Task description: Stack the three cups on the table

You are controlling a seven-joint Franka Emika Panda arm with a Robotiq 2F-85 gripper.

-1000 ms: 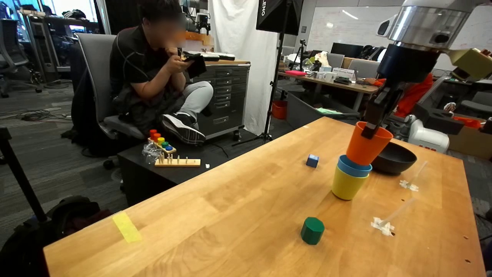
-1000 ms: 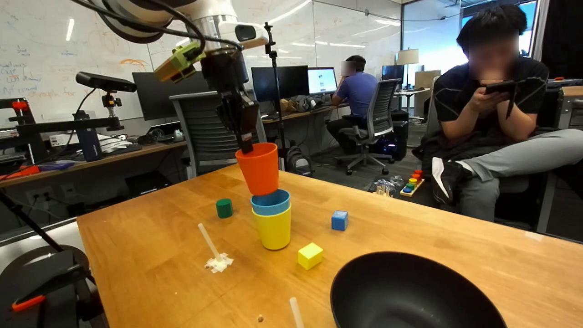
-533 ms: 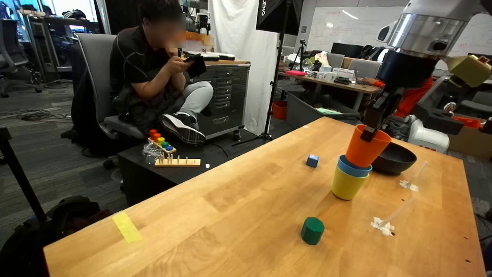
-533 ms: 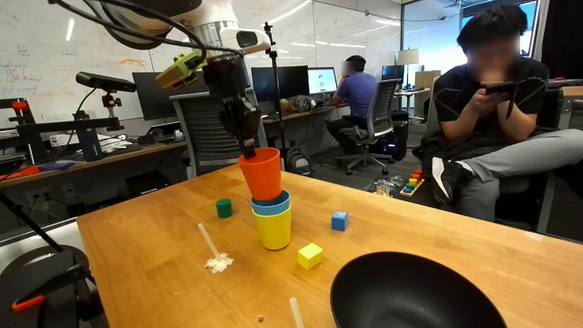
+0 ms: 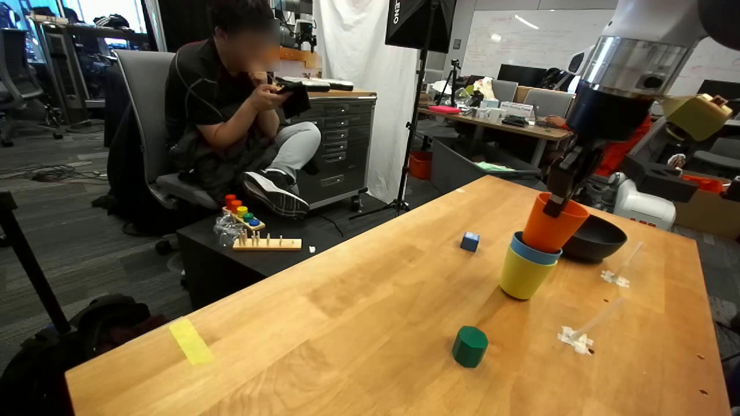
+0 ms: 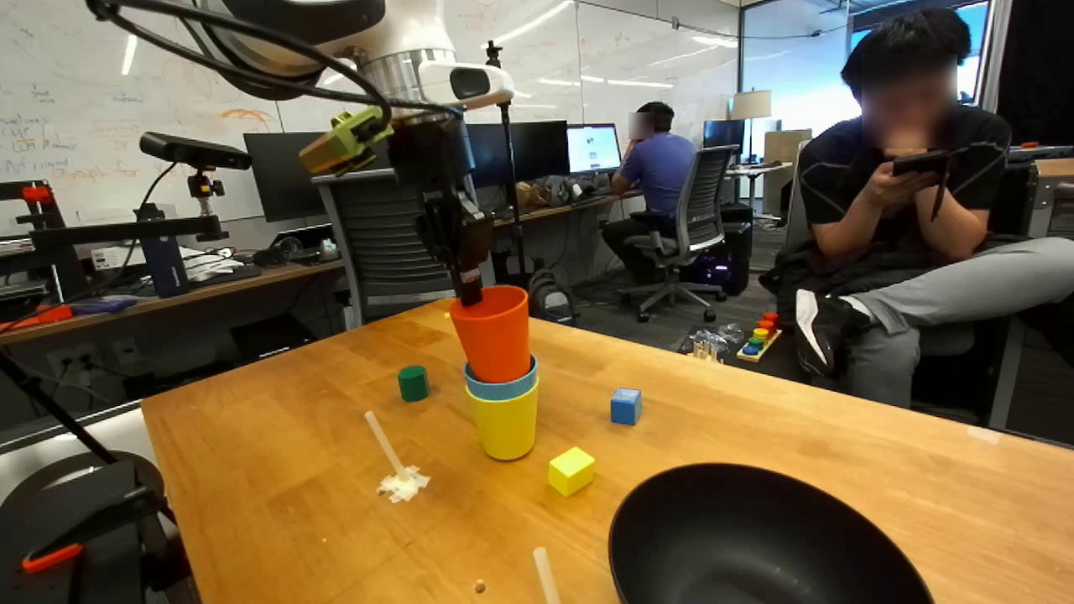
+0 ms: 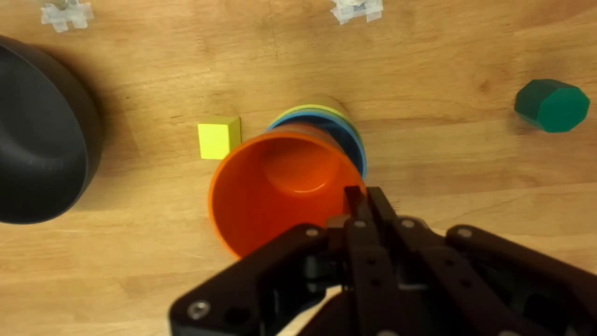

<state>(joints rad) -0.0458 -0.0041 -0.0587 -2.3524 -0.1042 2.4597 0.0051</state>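
The tilted orange cup (image 6: 495, 337) is being rim-pinched by the gripper (image 7: 365, 192), its base inside the blue cup (image 6: 501, 391) nested in the yellow cup (image 6: 507, 428). Straightening before release is being advised.

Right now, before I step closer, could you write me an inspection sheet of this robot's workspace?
Surface: wooden table, with pale sticks and a yellow strip stuck to it.
Job's things: blue cup nested in the yellow cup; orange cup tilted, its base inside the blue cup's rim, not fully seated.
Clutter: black bowl, yellow block, blue block and green block, all apart from the cups.
Gripper: shut, pinching the orange cup's rim.
Cables: black, looping beside the robot arm; more lie tangled on the floor.
Surroundings: a seated person in black holds a phone-like device; another person, in purple, sits farther back.
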